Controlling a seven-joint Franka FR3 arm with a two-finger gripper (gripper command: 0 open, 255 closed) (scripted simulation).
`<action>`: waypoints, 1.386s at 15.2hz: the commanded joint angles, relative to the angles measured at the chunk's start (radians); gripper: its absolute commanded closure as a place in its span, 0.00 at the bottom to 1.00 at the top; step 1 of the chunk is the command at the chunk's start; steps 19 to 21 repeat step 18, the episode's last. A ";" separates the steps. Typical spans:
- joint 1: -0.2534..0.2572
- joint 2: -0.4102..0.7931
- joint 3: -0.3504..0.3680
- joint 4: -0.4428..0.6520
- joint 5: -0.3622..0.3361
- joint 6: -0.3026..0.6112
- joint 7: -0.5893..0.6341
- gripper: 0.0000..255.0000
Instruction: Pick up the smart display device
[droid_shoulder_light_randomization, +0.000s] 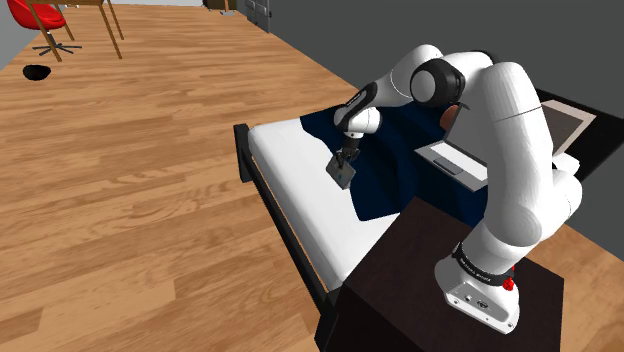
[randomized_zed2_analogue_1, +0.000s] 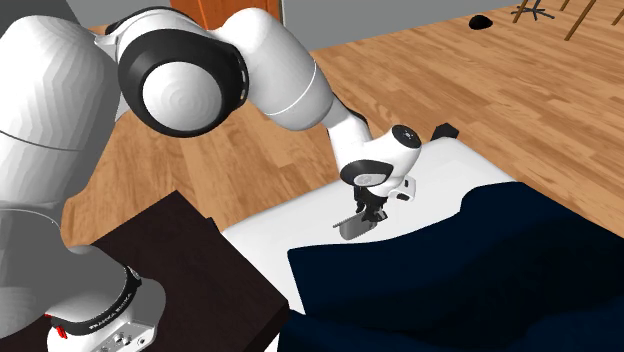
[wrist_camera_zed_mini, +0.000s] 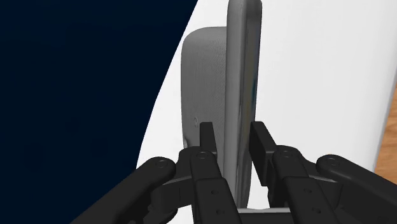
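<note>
The smart display device (wrist_camera_zed_mini: 222, 95) is a grey slab with a rounded grey back, standing on edge between my fingers. My black gripper (wrist_camera_zed_mini: 234, 141) is shut on its thin screen edge, one finger on each face. In the shoulder view the device (droid_shoulder_light_randomization: 343, 171) hangs just under the gripper (droid_shoulder_light_randomization: 344, 158), a little above the white bed sheet (droid_shoulder_light_randomization: 300, 185) beside the dark blue blanket (droid_shoulder_light_randomization: 390, 170). From the second exterior view the device (randomized_zed2_analogue_1: 355, 227) sits below the gripper (randomized_zed2_analogue_1: 367, 212), close over the sheet (randomized_zed2_analogue_1: 450, 175) at the blanket's edge.
The bed has a dark frame (droid_shoulder_light_randomization: 262, 180) along the wooden floor (droid_shoulder_light_randomization: 130, 190). An open laptop (droid_shoulder_light_randomization: 470, 155) lies on the blanket behind the arm. My dark stand (droid_shoulder_light_randomization: 440, 290) is beside the bed. A red chair (droid_shoulder_light_randomization: 45, 25) stands far off.
</note>
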 joint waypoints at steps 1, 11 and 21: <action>-0.001 0.000 0.000 -0.001 0.000 0.000 -0.002 1.00; 0.017 -0.109 -0.025 -0.036 -0.027 -0.074 0.023 1.00; 0.025 -0.161 -0.037 -0.044 -0.043 -0.116 0.038 1.00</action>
